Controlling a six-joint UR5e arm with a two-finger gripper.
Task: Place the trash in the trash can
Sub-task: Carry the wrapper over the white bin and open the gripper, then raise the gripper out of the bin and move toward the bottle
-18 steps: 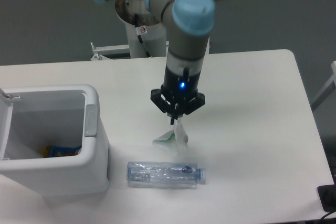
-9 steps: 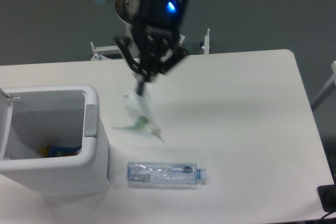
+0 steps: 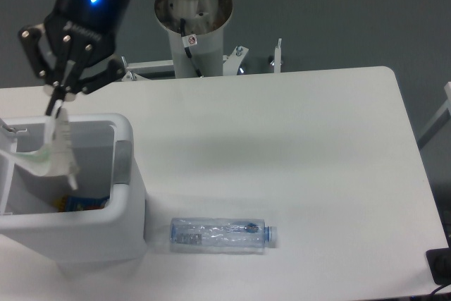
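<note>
**Wrapper held over the open bin**

Nearest the camera, to the right of the bin (image 3: 130,202) and lying on its side on the white table (image 3: 317,146): a clear plastic bottle (image 3: 220,234), bluish cap pointing away from the bin, well apart from the gripper.

Left of the bottle, the white bin itself — boxy, rounded corners, a grey tab (image 3: 122,162) on the side facing the bottle, lid swung open at the far left edge. Inside, at the bottom, something coloured blue, yellow and red (image 3: 83,203), partly hidden by the rim.

Above the bin's opening, hanging free: the crumpled white wrapper (image 3: 58,149), with a greenish streak, its lower part level with the rim and overlapping the mouth of the bin.

Directly above the wrapper, the gripper (image 3: 55,107), fingers drawn together and pinching the wrapper's top end — blue light glowing on the wrist above.

Farther back, beyond the bin and past the table's far edge, the arm's white base column (image 3: 192,29) against a dark grey floor.
</note>
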